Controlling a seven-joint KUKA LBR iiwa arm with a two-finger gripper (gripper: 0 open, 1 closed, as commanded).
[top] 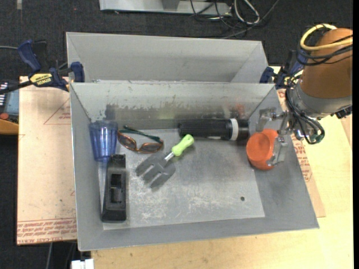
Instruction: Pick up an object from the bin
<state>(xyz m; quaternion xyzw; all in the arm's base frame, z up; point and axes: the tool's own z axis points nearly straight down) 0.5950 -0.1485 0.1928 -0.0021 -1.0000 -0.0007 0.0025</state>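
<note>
My gripper (277, 148) is at the bin's right wall, its metal fingers pointing down. An orange plastic cup (259, 150) sits against the fingers, and one finger lies over the cup's right rim, so the cup appears to be gripped by its wall. The cup overlaps the foot of the sloped right wall. Just left of it, along the back wall, lies a black cylinder with a white band (214, 129).
A small grey hand fork with a green handle (162, 164) lies mid-floor. Brown-lensed glasses (140, 140), a blue ribbed cup (102, 140) and a black tape dispenser (115, 188) lie at the left. Bare floor stretches across the front and the middle right.
</note>
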